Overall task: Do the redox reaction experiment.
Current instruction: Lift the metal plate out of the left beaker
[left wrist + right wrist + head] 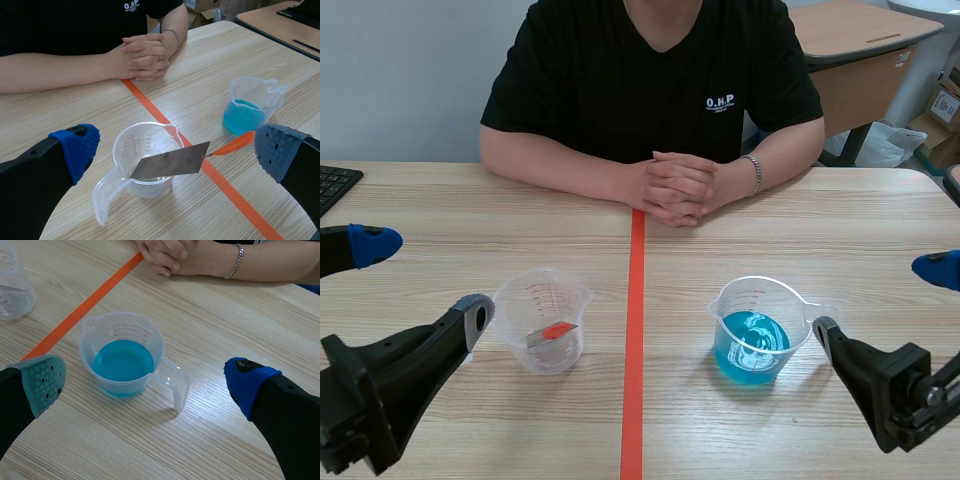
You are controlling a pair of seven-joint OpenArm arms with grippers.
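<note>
The metal strip (170, 161) leans in a seemingly dry cup (125, 146) between the spread fingers of my left gripper (177, 150), my right gripper (145, 382) equally agape around the blue solution cup (150, 335), so pinching the strip comes next.

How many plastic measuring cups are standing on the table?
2. The left cup, left of the orange tape line, holds a metal strip; the right cup, across the line, holds blue liquid. None seems hidden.

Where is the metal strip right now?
In the scene view, the metal strip leans tilted inside the clear cup, left of the orange tape line and just ahead of the open left hand.
</note>
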